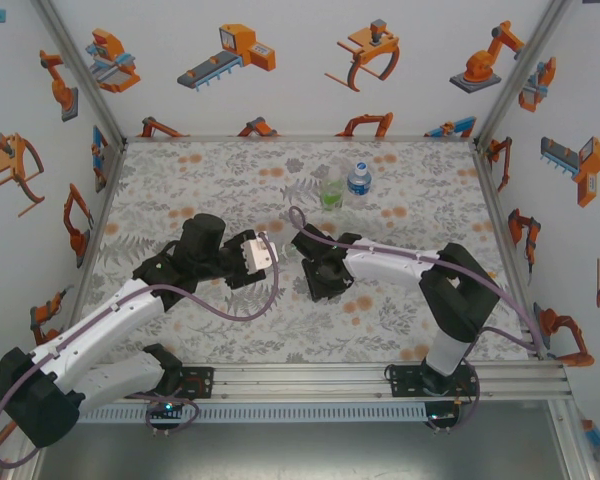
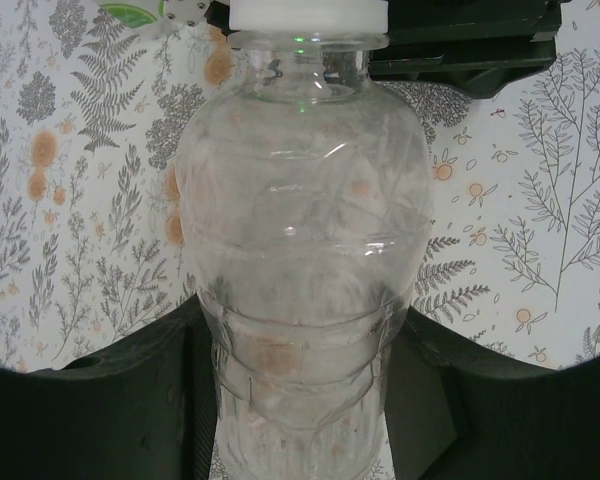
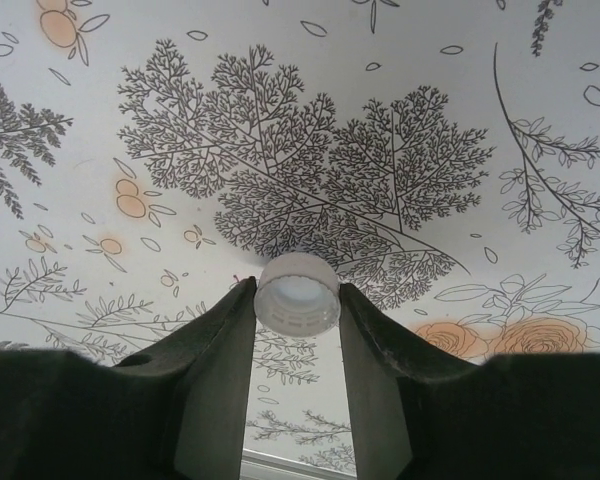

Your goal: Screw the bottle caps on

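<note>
From above, the left gripper [image 1: 252,255] clamps the colourless bottle [image 1: 270,250] over the middle of the bench [image 1: 180,180]; its wrist view shows thin, probably crushable walls held low on the body; the right gripper [image 3: 297,302], in its own view, pinches a small, likely slick cap [image 3: 298,285] by its sides.

White walls [image 1: 310,100] printed with orange robot drawings [image 1: 235,50] stand at nine, twelve and three o'clock. A floral mat [image 1: 210,180] — grey ferns, orange blossoms — spreads between them. Aluminium posts [image 1: 80,72] rise at eleven and one, and a grey rail [image 1: 310,375] lies at six.

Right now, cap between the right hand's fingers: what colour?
The cap is white; the right wrist view shows it best.
</note>
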